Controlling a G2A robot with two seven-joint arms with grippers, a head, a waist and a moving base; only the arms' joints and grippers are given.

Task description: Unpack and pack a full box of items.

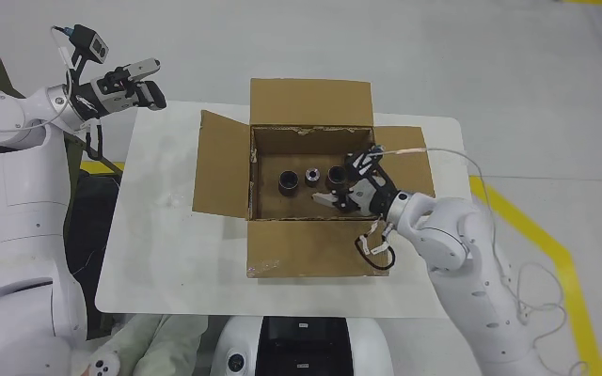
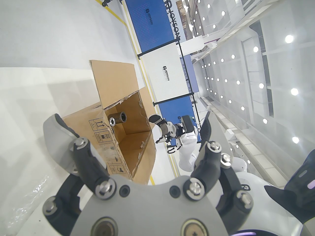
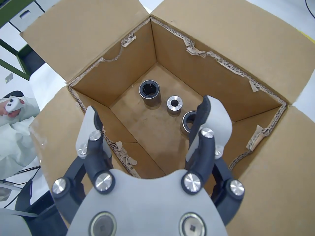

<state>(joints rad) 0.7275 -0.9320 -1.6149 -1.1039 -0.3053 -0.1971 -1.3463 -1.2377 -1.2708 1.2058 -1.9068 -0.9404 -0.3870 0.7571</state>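
Currently the right gripper [image 3: 148, 108] is hovering over the open cardboard box [image 3: 128, 74], its fingers [image 3: 216, 116] spread wide and holding nothing. Three metal cylinders are standing upright in a row on the box floor, axes vertical: tall bushing [image 3: 149, 92], small silver collar [image 3: 174, 103], dark ring [image 3: 187, 122]. The ring is sitting nearest, below and just beside one finger, which is partly covering it in the right wrist view. The top view is showing the row whole. The left gripper [image 1: 149, 82] is hanging well off, past the tabletop [image 1: 160, 235] corner, also spread and empty, so the right arm is plainly nearer. The left wrist view is catching the bushing side-on through the box's open top.
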